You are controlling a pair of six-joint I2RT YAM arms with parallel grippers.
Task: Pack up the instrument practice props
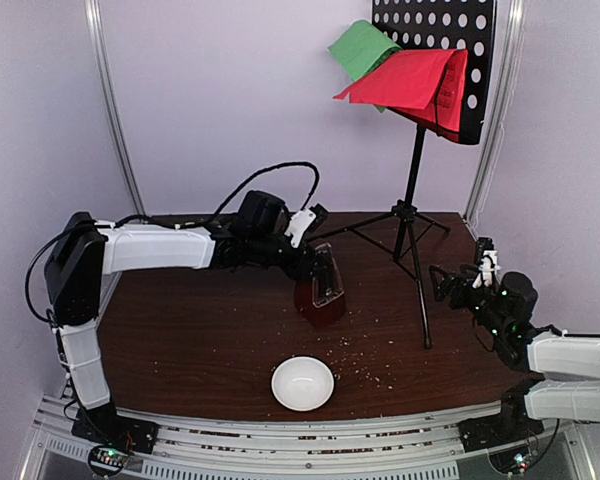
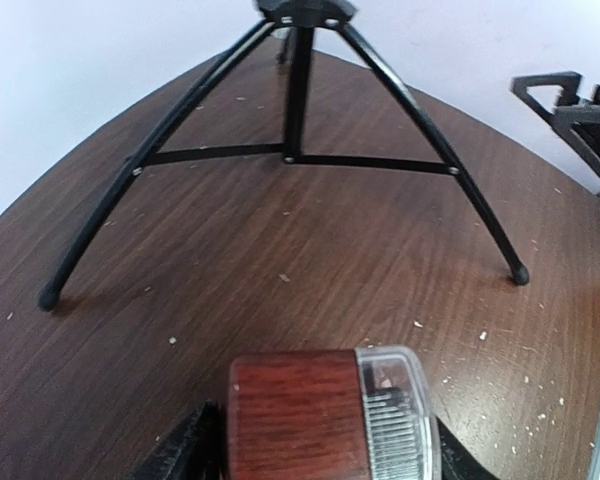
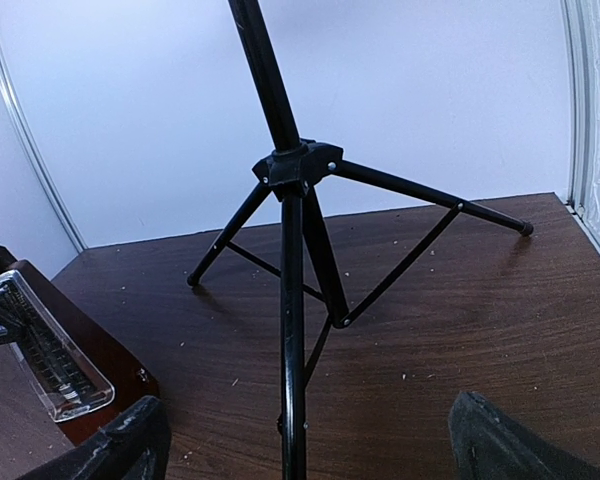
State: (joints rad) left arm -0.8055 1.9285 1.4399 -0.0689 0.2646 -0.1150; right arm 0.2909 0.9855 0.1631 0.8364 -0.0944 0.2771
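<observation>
Dark brown table [image 1: 200, 340], crumb-flecked, against pale walls. At the back right, black tripod music stand [image 1: 412, 190], upright, with green sheet [image 1: 360, 45] and red sheet [image 1: 405, 80] on its perforated desk. Left of the stand's feet, metronome [image 1: 320, 300] tilted, clear cover [image 1: 327, 278] on its front. Left gripper [image 2: 320, 465] straddling the metronome, a finger at each side; squeezing or merely beside, cannot tell. Right gripper [image 3: 305, 450] spread wide, empty, near the stand's pole on its right. White bowl [image 1: 302, 383] nearer than the stand, to its left.

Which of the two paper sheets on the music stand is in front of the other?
The red sheet: it overlaps the green sheet, which pokes out behind it toward the upper left of the music stand.
</observation>
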